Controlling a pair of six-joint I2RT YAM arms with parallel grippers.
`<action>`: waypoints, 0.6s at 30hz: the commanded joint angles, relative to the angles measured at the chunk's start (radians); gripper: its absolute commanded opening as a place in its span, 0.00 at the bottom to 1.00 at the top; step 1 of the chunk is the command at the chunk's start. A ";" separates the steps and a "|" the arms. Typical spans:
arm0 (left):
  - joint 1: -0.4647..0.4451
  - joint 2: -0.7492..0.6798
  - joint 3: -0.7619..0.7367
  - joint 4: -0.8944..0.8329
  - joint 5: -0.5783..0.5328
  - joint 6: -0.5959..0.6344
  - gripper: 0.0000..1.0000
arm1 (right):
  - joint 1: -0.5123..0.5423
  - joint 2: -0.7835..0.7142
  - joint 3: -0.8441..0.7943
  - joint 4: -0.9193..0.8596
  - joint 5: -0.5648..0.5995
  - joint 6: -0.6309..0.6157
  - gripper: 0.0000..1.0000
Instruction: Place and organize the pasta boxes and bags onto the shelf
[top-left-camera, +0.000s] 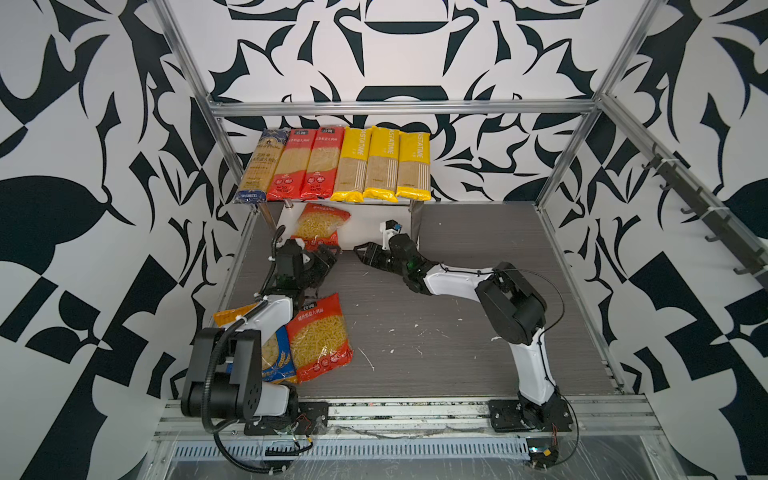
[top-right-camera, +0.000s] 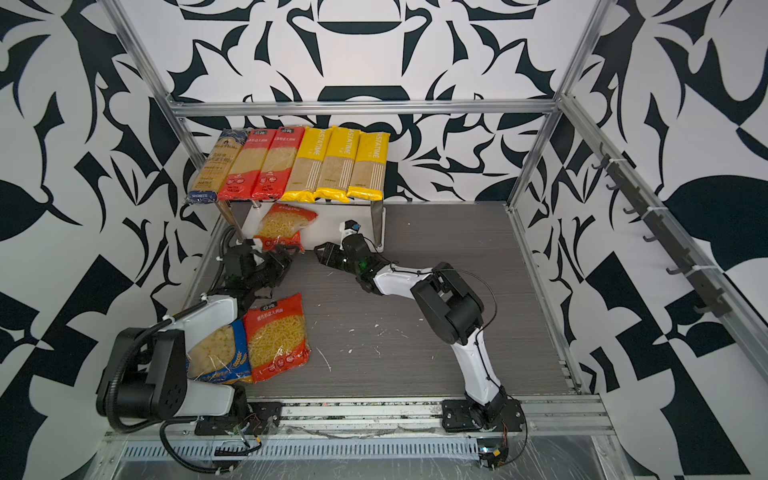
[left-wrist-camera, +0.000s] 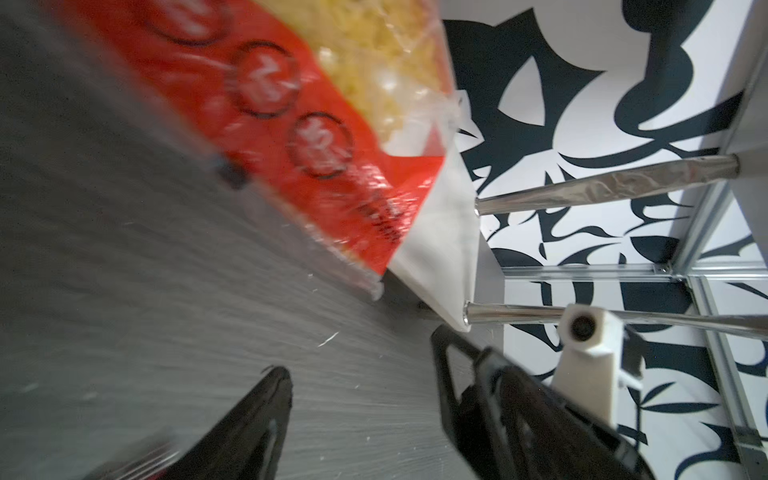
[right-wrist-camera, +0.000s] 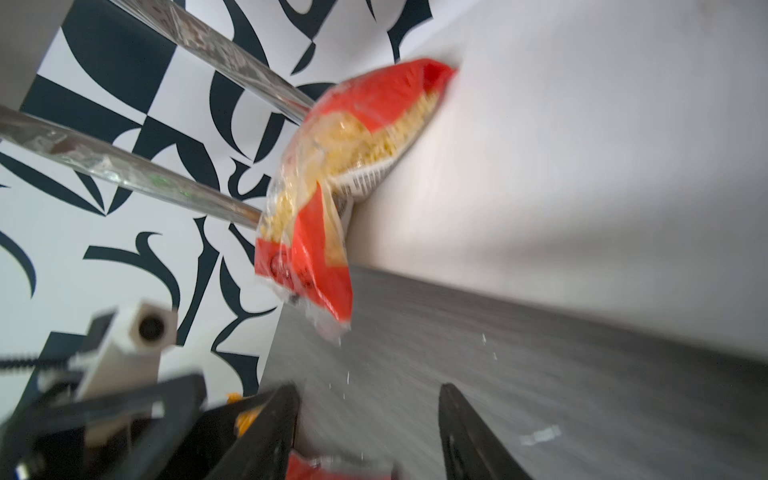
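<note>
Both top views, grey woodgrain tabletop (top-left-camera: 478, 332), black-and-white patterned walls (top-left-camera: 83, 145), white two-tier metal-legged shelf (top-left-camera: 361, 228) at far edge, long yellow plastic packets (top-left-camera: 382, 164) reading PASTATIME on top, left gripper (top-left-camera: 330, 255) wide, empty, left wrist view, short red plastic pasta bag (left-wrist-camera: 291, 124) overhanging lower board's front edge, right wrist view, right gripper (right-wrist-camera: 369, 390) parted, empty.

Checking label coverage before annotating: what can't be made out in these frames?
Blue-and-orange bag: largely behind the left arm in both top views.
Lower shelf board: its rear is hidden under the long packets in both top views.
Short red bag: print blurred in both wrist views.
Red scrap: cut off by the frame edge in the right wrist view; unidentifiable.
</note>
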 joint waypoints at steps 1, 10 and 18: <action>-0.052 0.086 0.094 0.035 0.015 0.031 0.82 | 0.010 -0.090 -0.090 0.109 -0.003 0.022 0.57; -0.088 0.307 0.250 0.167 0.012 -0.018 0.79 | 0.046 -0.179 -0.306 0.168 0.021 0.061 0.54; -0.096 0.479 0.349 0.371 -0.053 -0.120 0.76 | 0.075 -0.172 -0.358 0.198 0.025 0.100 0.52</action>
